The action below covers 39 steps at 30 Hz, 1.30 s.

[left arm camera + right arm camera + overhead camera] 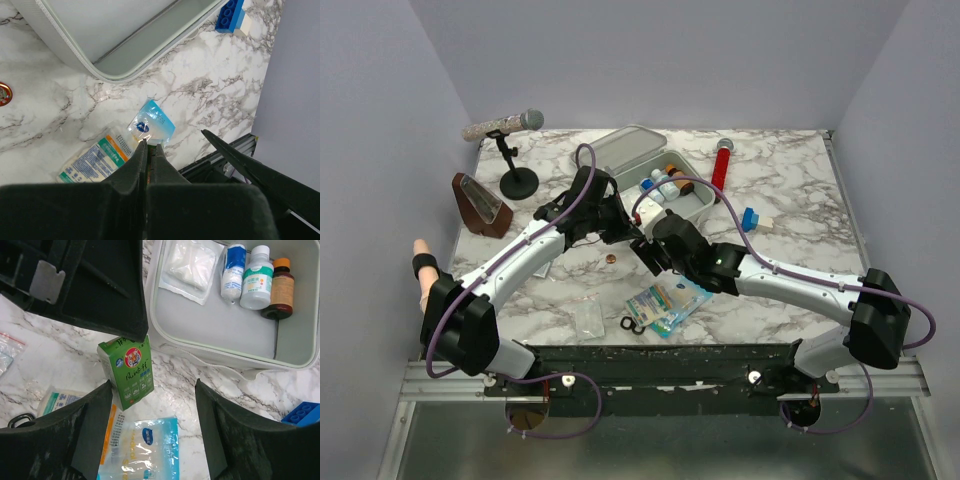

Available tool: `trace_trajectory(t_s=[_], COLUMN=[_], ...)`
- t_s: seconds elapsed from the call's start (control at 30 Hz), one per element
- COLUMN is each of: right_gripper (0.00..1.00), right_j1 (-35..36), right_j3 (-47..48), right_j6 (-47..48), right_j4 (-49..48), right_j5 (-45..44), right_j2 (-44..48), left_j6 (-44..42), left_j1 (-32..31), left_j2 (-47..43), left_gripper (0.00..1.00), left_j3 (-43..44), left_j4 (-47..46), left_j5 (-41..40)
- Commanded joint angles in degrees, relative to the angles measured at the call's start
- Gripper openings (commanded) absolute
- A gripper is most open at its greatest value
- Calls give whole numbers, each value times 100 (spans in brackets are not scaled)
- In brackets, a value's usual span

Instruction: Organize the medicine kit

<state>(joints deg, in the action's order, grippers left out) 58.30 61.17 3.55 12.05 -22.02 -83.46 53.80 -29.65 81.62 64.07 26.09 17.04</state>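
Note:
The medicine kit [698,206] lies open at the table's middle back, its lid [625,148] laid back to the left. Its tray [210,352] holds a gauze packet [187,265] and three small bottles [256,277]. My left gripper [151,145] is shut on a small green box [131,371], which hangs just in front of the kit's near wall [145,45]. My right gripper [152,385] is open beside it, above a blue-and-clear packet [145,450] on the marble. In the top view the two grippers, left [620,228] and right [655,250], are close together.
A flat sachet [92,157] lies next to the blue packet. A red cylinder [723,165] and a blue brick [750,218] sit right of the kit. A microphone on a stand [505,125] and a brown metronome [480,205] stand at the back left. A coin [611,258], a clear bag [588,318] and a black ring [632,324] lie near the front.

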Motion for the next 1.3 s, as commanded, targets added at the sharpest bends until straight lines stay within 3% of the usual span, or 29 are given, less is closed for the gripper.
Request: trace_trajectory(t_s=[0.0, 0.2, 0.5, 0.7, 0.8, 0.97, 1.1, 1.2, 1.27], right_gripper=[75, 77, 77, 73, 67, 40, 28, 24, 23], right_j1=[32, 32, 102, 102, 102, 111, 120, 111, 120], right_j3=[132, -184, 36, 264, 361, 405, 273, 185, 133], right_j6=[23, 128, 190, 137, 155, 216, 286, 357, 357], right_j4=[-80, -388, -309, -212, -195, -203, -283, -283, -283], right_j5=[-373, 206, 251, -363, -618, -707, -707, -558, -392], right_j2=[49, 409, 76, -319, -443, -505, -320, -171, -48], left_j6=[8, 16, 16, 34, 60, 69, 43, 25, -19], left_j1=[-23, -23, -23, -23, -23, -23, -23, -6, 47], left_j2=[81, 126, 178, 126, 91, 73, 64, 108, 178], left_gripper=[0, 0, 0, 0, 0, 0, 0, 16, 36], left_j3=[123, 289, 597, 580, 545, 527, 536, 615, 729], left_j4=[72, 72, 230, 248, 248, 221, 186, 169, 177], left_j5=[45, 54, 45, 72, 98, 151, 168, 168, 186])
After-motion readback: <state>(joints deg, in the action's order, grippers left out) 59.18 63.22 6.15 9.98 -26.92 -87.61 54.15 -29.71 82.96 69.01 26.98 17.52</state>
